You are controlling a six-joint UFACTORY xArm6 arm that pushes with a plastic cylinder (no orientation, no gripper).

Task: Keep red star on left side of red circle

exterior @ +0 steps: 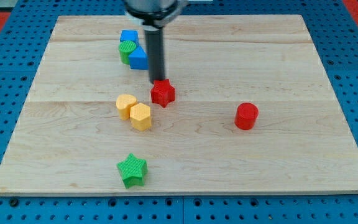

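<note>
The red star (pixel 163 93) lies near the board's middle, a little left of centre. The red circle (pixel 246 116) stands well to its right and slightly lower in the view. My tip (pixel 158 81) is at the star's top edge, touching it or nearly so, just above it in the view. The dark rod rises from there to the view's top.
Two yellow blocks, a heart-like one (pixel 125 105) and a hexagon (pixel 140 116), sit just left and below the star. A green star (pixel 132 170) lies near the bottom. A blue cube (pixel 128 37), a green block (pixel 127 51) and a blue triangle (pixel 138 58) cluster at top left. The wooden board (pixel 303 62) ends at blue pegboard.
</note>
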